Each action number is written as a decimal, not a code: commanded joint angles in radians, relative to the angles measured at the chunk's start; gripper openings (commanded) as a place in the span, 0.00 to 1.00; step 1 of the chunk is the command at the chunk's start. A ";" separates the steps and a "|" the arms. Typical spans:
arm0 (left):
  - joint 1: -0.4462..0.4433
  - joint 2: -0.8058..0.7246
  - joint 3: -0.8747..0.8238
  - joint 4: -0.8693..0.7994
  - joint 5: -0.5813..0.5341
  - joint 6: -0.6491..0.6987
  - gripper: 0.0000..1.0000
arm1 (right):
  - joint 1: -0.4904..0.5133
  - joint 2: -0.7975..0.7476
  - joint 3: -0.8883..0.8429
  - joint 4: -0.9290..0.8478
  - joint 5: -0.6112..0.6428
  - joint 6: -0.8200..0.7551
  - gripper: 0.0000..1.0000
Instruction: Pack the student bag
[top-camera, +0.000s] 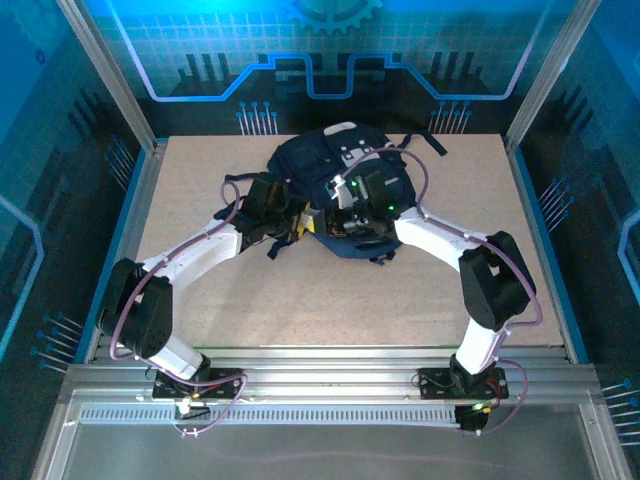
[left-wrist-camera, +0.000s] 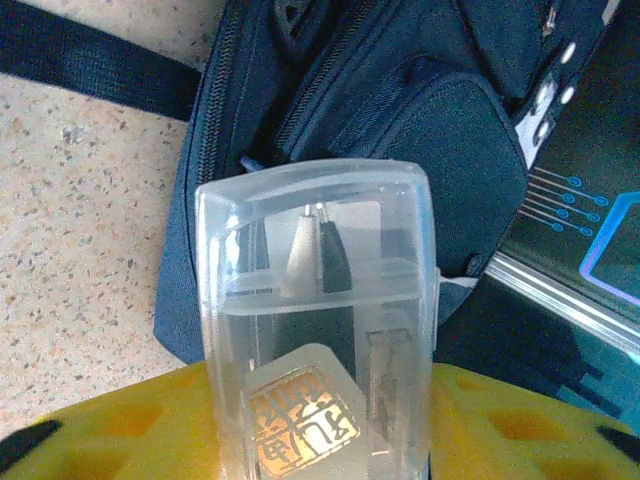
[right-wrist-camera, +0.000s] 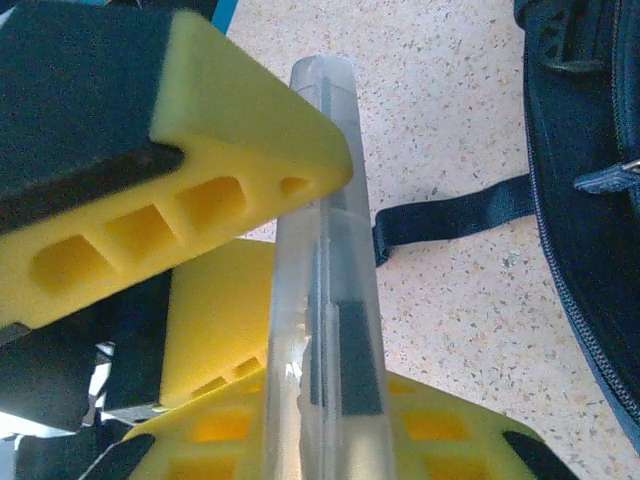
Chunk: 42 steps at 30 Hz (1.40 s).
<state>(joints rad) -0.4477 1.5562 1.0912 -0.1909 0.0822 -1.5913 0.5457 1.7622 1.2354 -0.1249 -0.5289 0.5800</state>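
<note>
clear case (left-wrist-camera: 318, 250) | right gripper (right-wrist-camera: 325, 445) clamps it | left gripper (left-wrist-camera: 320, 435) unclear | arms meet at backpack (top-camera: 308, 160)

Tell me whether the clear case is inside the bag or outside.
Outside: clear case hangs above the edge of the student bag.

Left arm (top-camera: 195, 248) and right arm (top-camera: 435, 232) both show white shells, bulky black joint housings (top-camera: 148, 312), purple cables (top-camera: 227, 197) looping alongside, and yellow cut-out fingers (left-wrist-camera: 130, 425) backed in black; green lights show near the right wrist only.
</note>
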 joint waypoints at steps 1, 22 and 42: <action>-0.016 0.011 0.014 0.019 0.038 0.012 0.70 | -0.017 -0.008 -0.028 0.058 -0.052 0.016 0.10; -0.095 0.267 0.370 -0.203 0.001 0.918 0.94 | -0.479 -0.363 -0.271 -0.183 0.072 -0.013 0.11; -0.301 0.746 0.930 -0.519 -0.581 1.638 0.83 | -0.832 -0.544 -0.389 -0.259 -0.003 -0.002 0.09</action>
<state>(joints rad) -0.7567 2.2642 1.9846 -0.6857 -0.3779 -0.0666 -0.2760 1.2446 0.8566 -0.3660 -0.4973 0.5838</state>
